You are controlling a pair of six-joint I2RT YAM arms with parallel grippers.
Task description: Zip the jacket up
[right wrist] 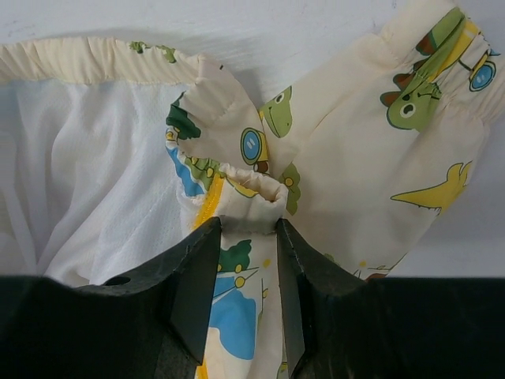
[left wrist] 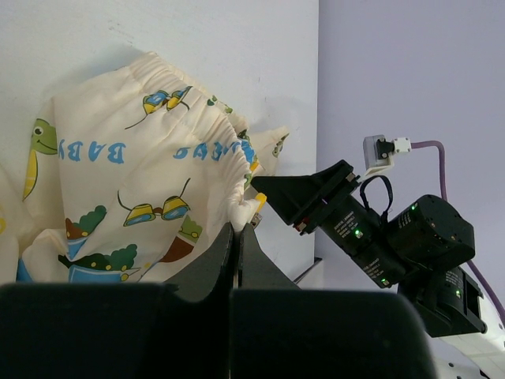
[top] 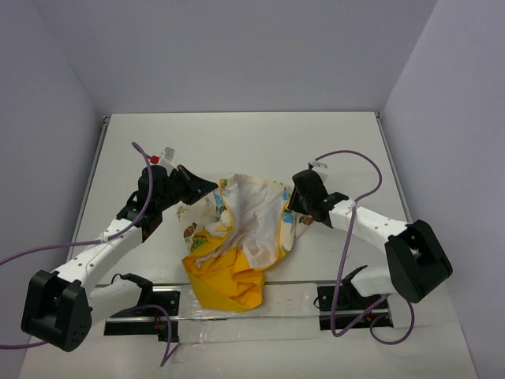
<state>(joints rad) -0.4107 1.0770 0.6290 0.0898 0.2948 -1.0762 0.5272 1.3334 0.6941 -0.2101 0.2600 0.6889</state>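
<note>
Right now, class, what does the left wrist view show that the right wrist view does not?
Only left wrist: the shut left tool, a purple cable, mirrored BABY lettering. Only right wrist: the white mesh lining. Both: the cream jacket and the right tool, which has a fold of it between its fingers.

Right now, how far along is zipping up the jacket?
Nothing zipped: the jacket lies open, yellow lining showing. In hand: left hand pinches a hem corner, right hand is part open around bunched cloth. Left: aligning both edges and pulling the zip.
</note>
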